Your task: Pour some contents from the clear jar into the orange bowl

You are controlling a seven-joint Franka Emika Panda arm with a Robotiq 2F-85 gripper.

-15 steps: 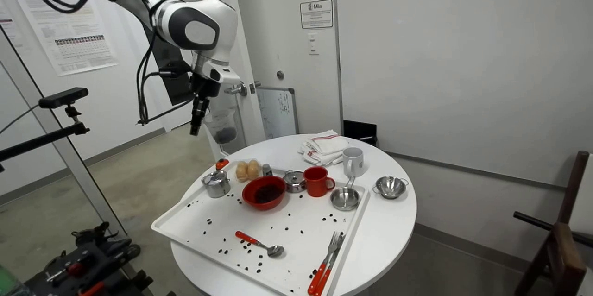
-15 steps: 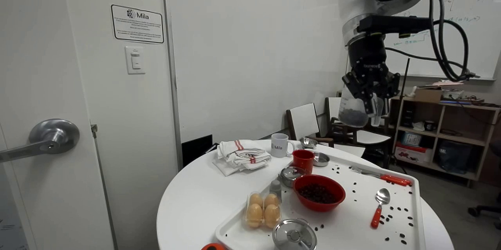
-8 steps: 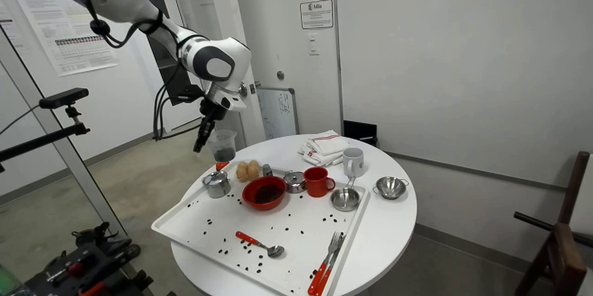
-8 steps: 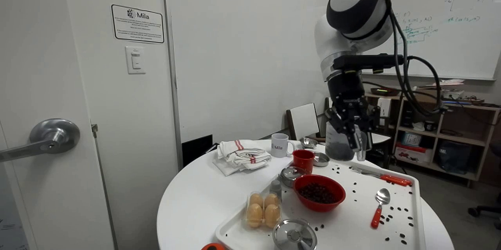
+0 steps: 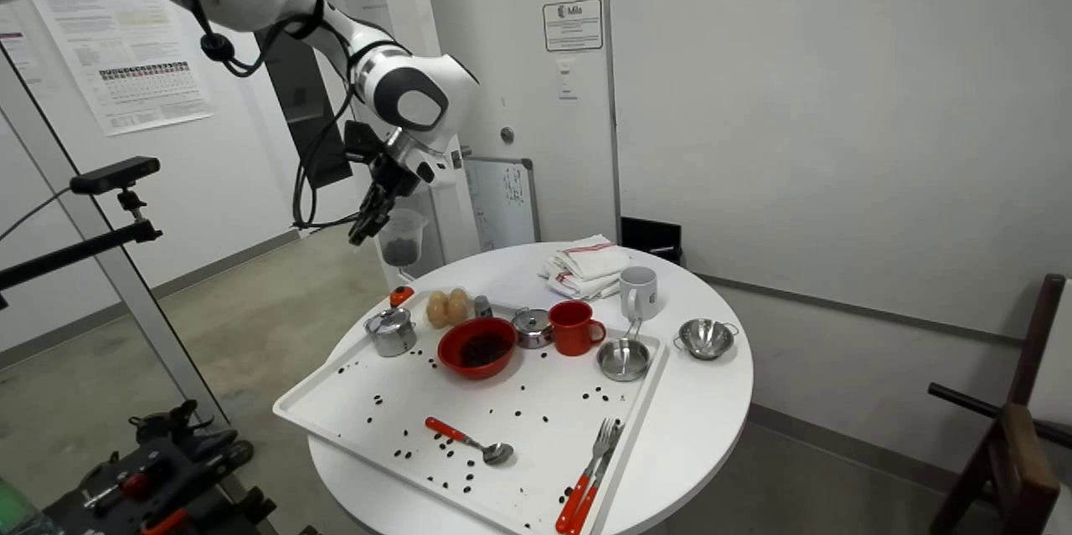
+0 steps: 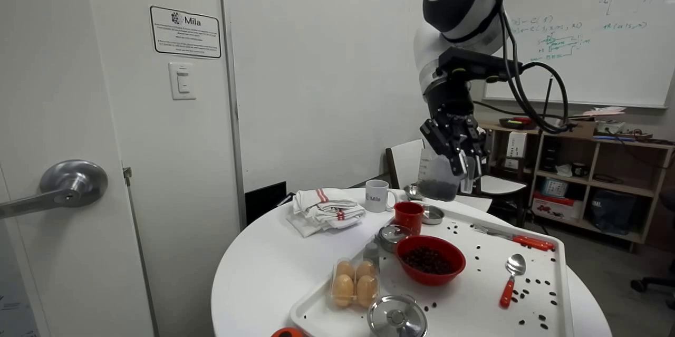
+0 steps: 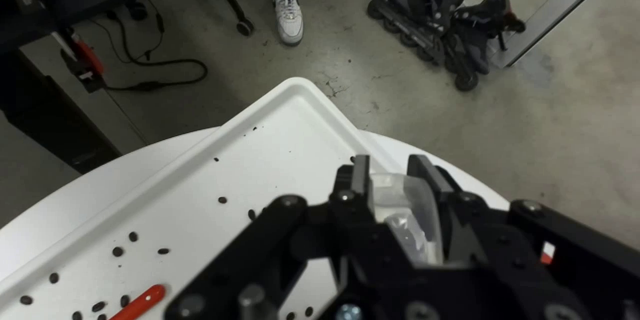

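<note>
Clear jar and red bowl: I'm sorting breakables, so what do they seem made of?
Clear jar: probably smooth plastic, its walls looking cloudy rather than crystal clear.
Red bowl: perhaps plastic or coated metal; smooth, seemingly softly glossy, evenly coloured.

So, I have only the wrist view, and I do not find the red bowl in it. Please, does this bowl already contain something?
Observer: Yes. In both exterior views, dark beans lie in the red bowl.
Operator: Thank you. And what my pincer holds, is it empty?
Observer: No. The clear measuring jug has dark contents at its bottom.
Operator: Understood. Does something stand near the red bowl?
Observer: Yes, a lidded metal pot stands close beside it; I cannot tell if they touch.
</note>
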